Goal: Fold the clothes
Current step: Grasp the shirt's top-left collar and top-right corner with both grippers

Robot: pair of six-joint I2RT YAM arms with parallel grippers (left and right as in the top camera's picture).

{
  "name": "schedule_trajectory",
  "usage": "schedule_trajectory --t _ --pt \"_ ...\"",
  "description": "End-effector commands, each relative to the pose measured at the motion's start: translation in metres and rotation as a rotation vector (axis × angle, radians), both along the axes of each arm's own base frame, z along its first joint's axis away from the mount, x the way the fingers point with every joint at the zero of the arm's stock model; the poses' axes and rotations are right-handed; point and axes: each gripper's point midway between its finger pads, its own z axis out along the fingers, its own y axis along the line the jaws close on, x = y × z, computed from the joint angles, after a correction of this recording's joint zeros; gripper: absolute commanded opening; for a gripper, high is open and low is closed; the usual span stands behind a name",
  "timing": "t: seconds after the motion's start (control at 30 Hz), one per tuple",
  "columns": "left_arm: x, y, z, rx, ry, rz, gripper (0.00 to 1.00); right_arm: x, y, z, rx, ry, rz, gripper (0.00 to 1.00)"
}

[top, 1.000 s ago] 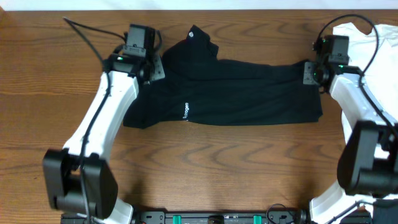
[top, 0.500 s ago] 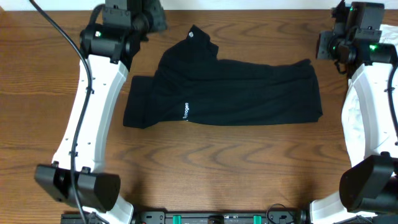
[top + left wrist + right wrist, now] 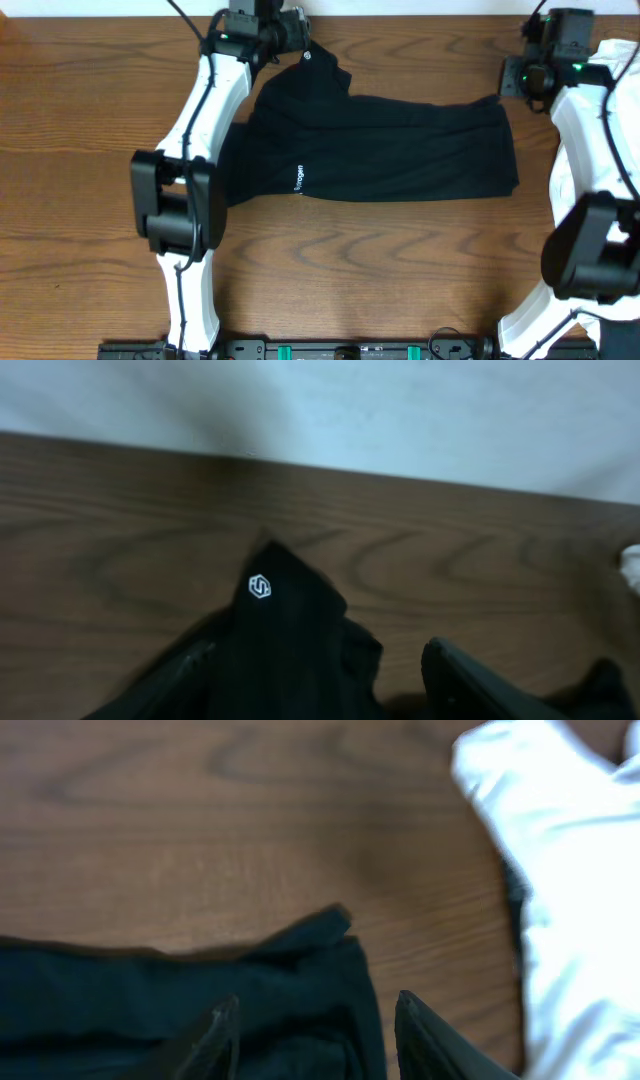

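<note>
The clothes, a black shirt [image 3: 380, 150], lies folded into a wide band across the middle of the table, with small white print near its left part. A pointed black flap with a white logo [image 3: 259, 586] sticks out toward the table's far edge. My left gripper [image 3: 288, 28] hovers at that flap, and the left wrist view shows its jaws [image 3: 318, 652] open above the fabric. My right gripper [image 3: 515, 78] is at the shirt's far right corner [image 3: 320, 935]. Its jaws [image 3: 316, 1003] stand open over the cloth and hold nothing.
A white shirt [image 3: 618, 62] lies bunched at the table's far right, close beside my right arm, and shows in the right wrist view [image 3: 560, 870]. A pale wall [image 3: 400, 410] runs right behind the table's far edge. Bare wood [image 3: 380, 270] stretches in front of the black shirt.
Both grippers opened and came off the shirt's far edge. The left arm swung right to the logo flap and the right one drew back toward the far corner. The shirt stayed put.
</note>
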Motion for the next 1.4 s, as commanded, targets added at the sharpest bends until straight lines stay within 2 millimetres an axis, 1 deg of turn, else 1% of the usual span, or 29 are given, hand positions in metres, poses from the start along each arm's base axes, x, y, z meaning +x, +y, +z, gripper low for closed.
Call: schedule_trajectory --t 0.0,0.1,0.2,0.3,0.4,0.43,0.47,0.57,0.67,0.8,0.93,1.13,1.27,1.37 --pt "0.006 -0.014 -0.008 -0.019 -0.024 -0.040 0.67 0.006 -0.002 -0.021 0.010 0.026 -0.007 0.49" --pt "0.015 -0.022 -0.025 0.007 -0.050 -0.064 0.67 0.009 -0.002 -0.040 0.013 0.054 -0.007 0.49" --pt "0.018 -0.027 -0.042 0.042 -0.058 -0.089 0.66 0.012 -0.002 -0.052 0.015 0.068 -0.006 0.49" --pt "0.019 -0.028 -0.063 0.098 -0.048 -0.091 0.66 0.013 -0.002 -0.061 0.017 0.079 -0.006 0.49" --pt "0.020 -0.024 -0.083 0.160 -0.033 -0.090 0.65 0.013 -0.002 -0.065 0.019 0.085 -0.004 0.49" --pt "0.020 -0.021 -0.090 0.180 -0.025 -0.082 0.64 0.013 -0.002 -0.066 0.019 0.087 -0.004 0.49" --pt "0.021 -0.018 -0.097 0.198 -0.017 -0.071 0.61 0.013 -0.002 -0.067 0.019 0.088 -0.004 0.49" --pt "0.022 -0.011 -0.110 0.233 -0.006 -0.050 0.58 0.013 -0.002 -0.068 0.020 0.090 -0.004 0.49" --pt "0.022 -0.007 -0.127 0.263 0.012 -0.055 0.58 0.012 -0.002 -0.068 0.020 0.094 -0.004 0.48" --pt "0.021 -0.005 -0.143 0.276 0.032 -0.054 0.58 0.010 -0.001 -0.069 0.022 0.103 -0.004 0.48" --pt "0.024 0.002 -0.156 0.312 0.038 -0.021 0.58 0.008 -0.001 -0.071 0.023 0.114 -0.004 0.48" --pt "0.022 0.004 -0.174 0.333 0.055 -0.034 0.58 0.006 -0.001 -0.075 0.024 0.122 -0.004 0.49" --pt "0.017 0.005 -0.180 0.349 0.076 -0.049 0.55 0.004 -0.001 -0.079 0.025 0.130 -0.005 0.49" --pt "0.010 0.015 -0.187 0.397 0.117 -0.030 0.45 0.003 -0.001 -0.080 0.026 0.134 -0.005 0.49"
